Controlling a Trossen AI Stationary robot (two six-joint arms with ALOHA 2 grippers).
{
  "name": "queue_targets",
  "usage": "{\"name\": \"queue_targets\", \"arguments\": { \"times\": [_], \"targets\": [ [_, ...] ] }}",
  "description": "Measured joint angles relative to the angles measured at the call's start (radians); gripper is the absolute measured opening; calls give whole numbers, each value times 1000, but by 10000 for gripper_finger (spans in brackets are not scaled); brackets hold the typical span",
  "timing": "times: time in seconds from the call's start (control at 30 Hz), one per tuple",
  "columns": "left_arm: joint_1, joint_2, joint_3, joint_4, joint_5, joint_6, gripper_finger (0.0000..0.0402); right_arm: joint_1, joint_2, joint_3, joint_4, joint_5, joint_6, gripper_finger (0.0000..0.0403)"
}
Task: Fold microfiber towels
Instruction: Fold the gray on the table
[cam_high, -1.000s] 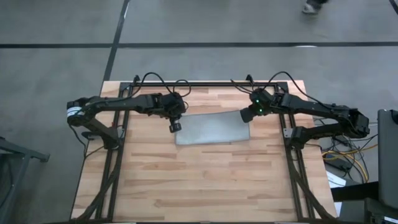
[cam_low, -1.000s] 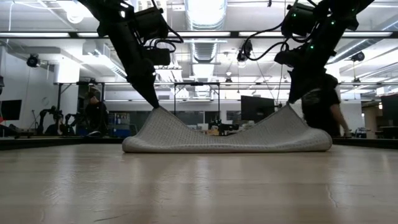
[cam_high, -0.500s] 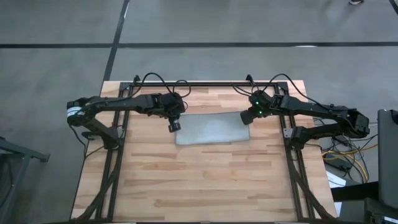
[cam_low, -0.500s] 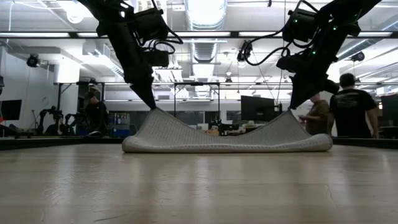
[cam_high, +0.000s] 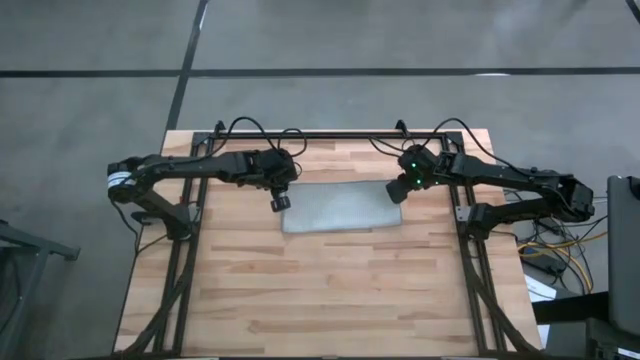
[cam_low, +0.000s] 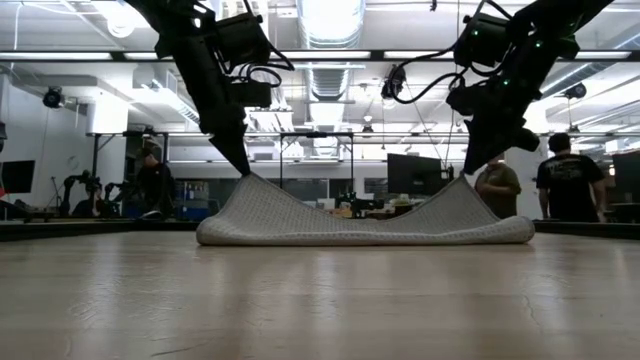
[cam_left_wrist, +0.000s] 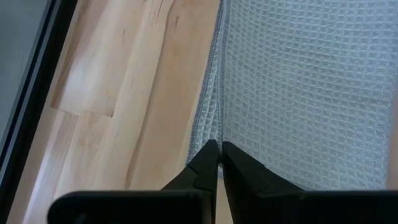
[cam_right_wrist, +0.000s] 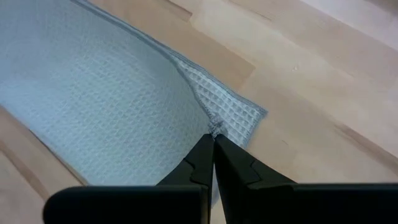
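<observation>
The light grey-blue towel (cam_high: 340, 208) lies on the table's far half, long from left to right. Its near edge (cam_low: 360, 238) rests on the wood. Its left and right ends rise to two peaks, and the middle sags between them. My left gripper (cam_high: 281, 204) is shut on the left end; it also shows in the low view (cam_low: 248, 172). My right gripper (cam_high: 396, 190) is shut on the right end; it also shows in the low view (cam_low: 466, 175). My left gripper pinches the towel's hemmed left edge (cam_left_wrist: 214, 134) between its two fingertips, coming from above and slanting down. That edge is lifted a little off the wood. The cloth slopes away from it, slack. I cannot tell whether it holds one layer or several. My right gripper pinches the towel's hemmed edge near its right far corner (cam_right_wrist: 214, 127) between its two fingertips, coming from above and slanting down. The held cloth is raised into a peak. A corner of cloth (cam_right_wrist: 245, 115) lies flat on the wood beside it.
Bare wood table (cam_high: 330, 290) lies near the towel, and a narrow strip lies between the towel and the far black frame rail (cam_high: 330, 135). People stand in the room behind (cam_low: 570, 185).
My right gripper has gone down a little with its end of the towel, so the right peak stands lower than before. My left gripper and its end have kept still.
</observation>
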Motion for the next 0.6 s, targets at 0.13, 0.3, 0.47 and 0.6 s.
{"name": "queue_targets", "arguments": {
  "times": [0.13,0.3,0.47,0.6],
  "targets": [
    [0,0,0,0,0,0,26,0,0,0,3,-4,0,9],
    [0,0,0,0,0,-8,26,0,0,-7,5,-37,0,9],
    [0,0,0,0,0,-7,26,0,0,-10,7,-19,2,9],
    [0,0,0,0,0,-7,26,0,0,-10,9,-18,2,9]
  ]
}}
